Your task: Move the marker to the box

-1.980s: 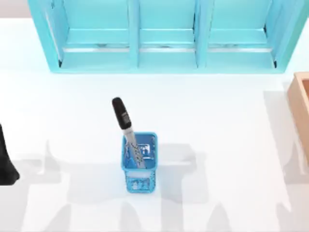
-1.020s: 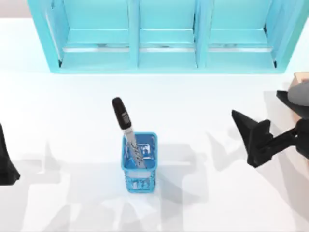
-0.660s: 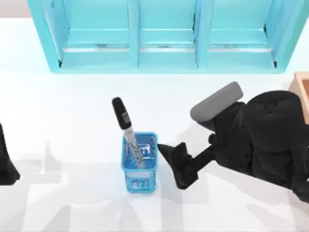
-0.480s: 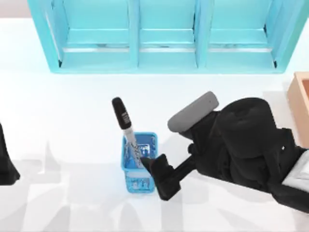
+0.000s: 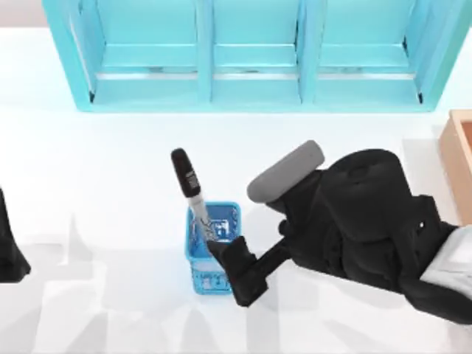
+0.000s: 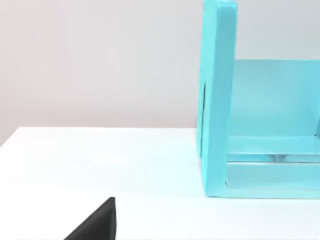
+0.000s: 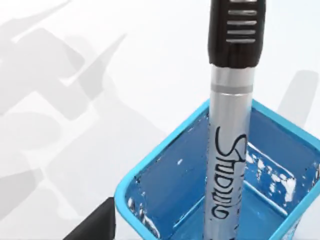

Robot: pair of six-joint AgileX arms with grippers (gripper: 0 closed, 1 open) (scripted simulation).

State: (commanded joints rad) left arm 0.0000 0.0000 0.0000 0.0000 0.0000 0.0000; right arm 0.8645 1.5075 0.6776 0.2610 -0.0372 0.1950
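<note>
**Top view: right gripper at the cup, marker still standing in it**

Top view places the marker (image 5: 190, 193) in the small blue mesh cup (image 5: 212, 251) near the middle of the table (image 5: 110, 162). Its lower barrel sits inside the cup; the black cap leans up and toward the far left, clear of the rim. The right gripper (image 5: 234, 267) is at the cup's right near corner, its dark fingers overlapping the rim just beside the marker's barrel. Whether the fingers are spread or closed cannot be told, and contact with the marker cannot be confirmed.

The right wrist view looks straight along the marker (image 7: 231, 125), showing the ribbed black cap, the silver barrel with dark lettering, and the blue mesh cup (image 7: 165, 185) around it.

The box (image 5: 459, 158) stands at the table's right edge, well apart from the cup. The cyan shelf unit (image 5: 251, 55) spans the far side.

The left gripper (image 5: 9, 243) is parked at the table's left edge; its fingers' condition cannot be told.
</note>
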